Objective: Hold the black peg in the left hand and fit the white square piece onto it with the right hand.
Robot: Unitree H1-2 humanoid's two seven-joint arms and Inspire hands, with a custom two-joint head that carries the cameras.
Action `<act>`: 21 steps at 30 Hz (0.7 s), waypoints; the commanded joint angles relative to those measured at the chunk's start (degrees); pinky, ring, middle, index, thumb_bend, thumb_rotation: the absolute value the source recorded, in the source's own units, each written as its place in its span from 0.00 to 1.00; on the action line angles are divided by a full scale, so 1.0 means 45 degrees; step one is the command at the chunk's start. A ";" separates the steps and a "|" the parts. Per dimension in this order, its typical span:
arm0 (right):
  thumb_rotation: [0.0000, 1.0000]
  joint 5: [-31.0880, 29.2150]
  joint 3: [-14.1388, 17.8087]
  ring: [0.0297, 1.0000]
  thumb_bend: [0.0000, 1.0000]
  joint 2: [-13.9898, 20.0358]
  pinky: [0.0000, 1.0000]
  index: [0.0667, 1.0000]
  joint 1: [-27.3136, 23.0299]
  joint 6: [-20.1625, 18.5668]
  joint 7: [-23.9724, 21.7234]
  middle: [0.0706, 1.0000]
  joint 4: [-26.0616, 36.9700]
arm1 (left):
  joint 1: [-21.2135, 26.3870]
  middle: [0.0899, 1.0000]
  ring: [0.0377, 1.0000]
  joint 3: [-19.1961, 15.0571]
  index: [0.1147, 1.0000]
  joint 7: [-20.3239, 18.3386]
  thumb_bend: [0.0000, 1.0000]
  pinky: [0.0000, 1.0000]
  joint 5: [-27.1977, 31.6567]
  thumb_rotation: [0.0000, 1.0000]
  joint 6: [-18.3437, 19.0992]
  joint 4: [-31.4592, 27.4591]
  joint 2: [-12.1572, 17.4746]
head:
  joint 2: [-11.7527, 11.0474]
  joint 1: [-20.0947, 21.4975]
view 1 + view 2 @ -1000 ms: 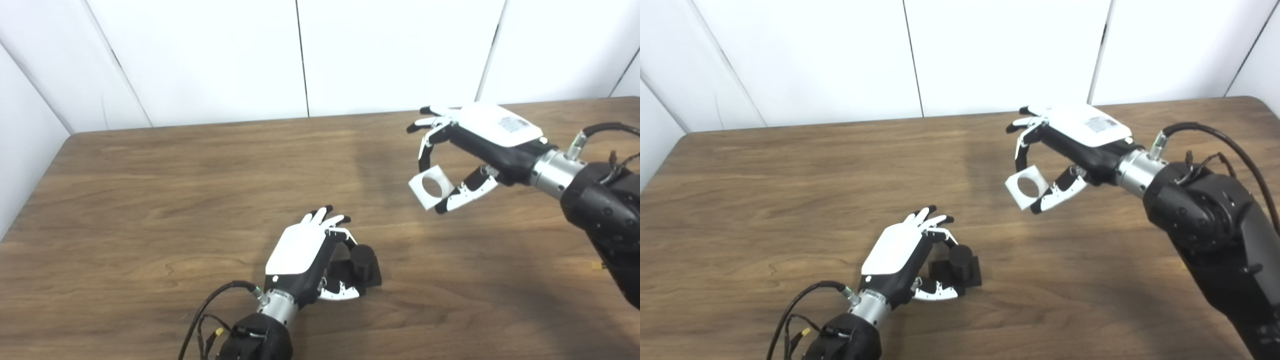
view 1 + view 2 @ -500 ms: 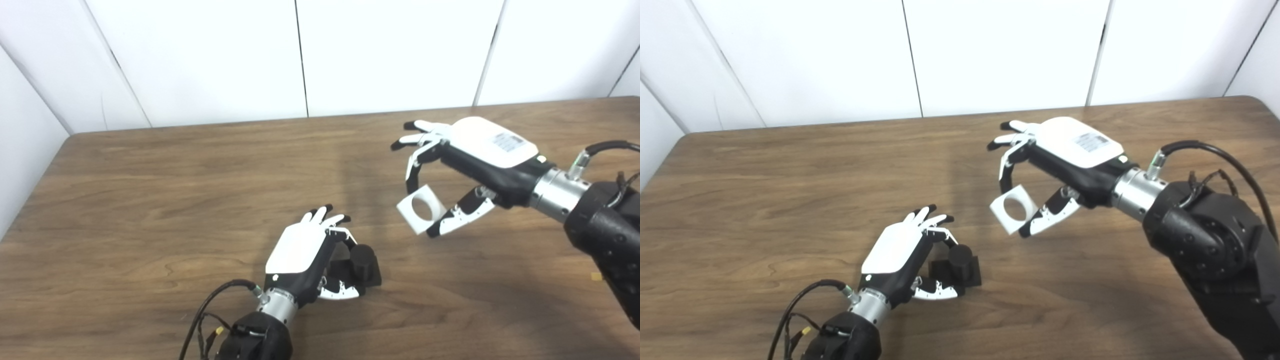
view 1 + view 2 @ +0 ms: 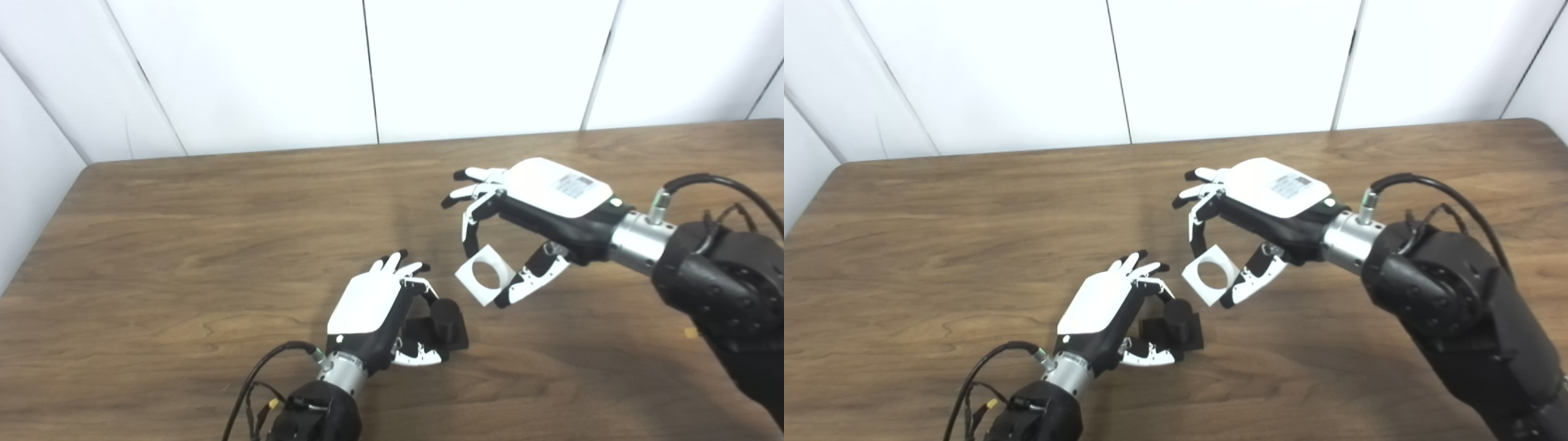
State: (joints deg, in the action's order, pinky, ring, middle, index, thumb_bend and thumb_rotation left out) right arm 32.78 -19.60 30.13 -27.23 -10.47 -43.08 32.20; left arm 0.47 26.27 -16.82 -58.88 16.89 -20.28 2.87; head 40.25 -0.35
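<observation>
The black peg (image 3: pixel 445 316), a round post on a square black base, stands on the wooden table (image 3: pixel 184 245) near the front middle. My left hand (image 3: pixel 373 312) is shut on its base from the left, thumb in front and fingers behind. The white square piece (image 3: pixel 485 275) has a round hole through it and hangs tilted in the air just up and right of the peg. My right hand (image 3: pixel 533 208) is shut on it, pinching it between a finger above and the thumb below. A small gap separates the piece from the peg top.
White wall panels (image 3: pixel 367 67) rise behind the table's far edge. A small yellowish speck (image 3: pixel 690 332) lies on the table at the right. My right forearm (image 3: pixel 716 288) crosses the right side of the table.
My right hand has carried the white square piece down and to the left, from a little right of the middle of the table to just beside the peg. The left hand and peg have stayed put.
</observation>
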 commanded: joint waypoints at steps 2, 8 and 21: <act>0.15 0.0036 0.0014 0.97 0.53 -0.0225 0.93 0.45 -0.0447 0.0199 0.0070 0.85 0.0027 | 0.0125 0.88 1.00 0.0024 0.42 -0.0104 0.52 1.00 -0.0271 0.06 0.0121 0.0266 -0.0049 | 0.0017 -0.0068; 0.15 0.0127 -0.0192 0.96 0.53 -0.0462 0.92 0.45 -0.0366 0.0415 0.0167 0.85 -0.0315 | 0.0120 0.88 1.00 0.0057 0.42 -0.0111 0.52 1.00 -0.0387 0.06 0.0162 0.0224 -0.0153 | 0.0040 -0.0056; 0.15 0.0272 -0.0419 0.97 0.53 -0.0994 0.92 0.45 -0.0015 0.1186 0.0610 0.87 -0.1124 | 0.0121 0.88 0.99 0.0136 0.42 -0.0023 0.52 1.00 -0.0627 0.06 0.0099 0.0260 -0.0273 | 0.0149 -0.0161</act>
State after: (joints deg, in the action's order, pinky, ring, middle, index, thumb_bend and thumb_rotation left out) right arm 34.10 -21.90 26.04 -25.92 -6.65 -41.97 27.37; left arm 0.44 26.65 -16.67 -60.32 17.19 -20.06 1.63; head 40.87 -1.05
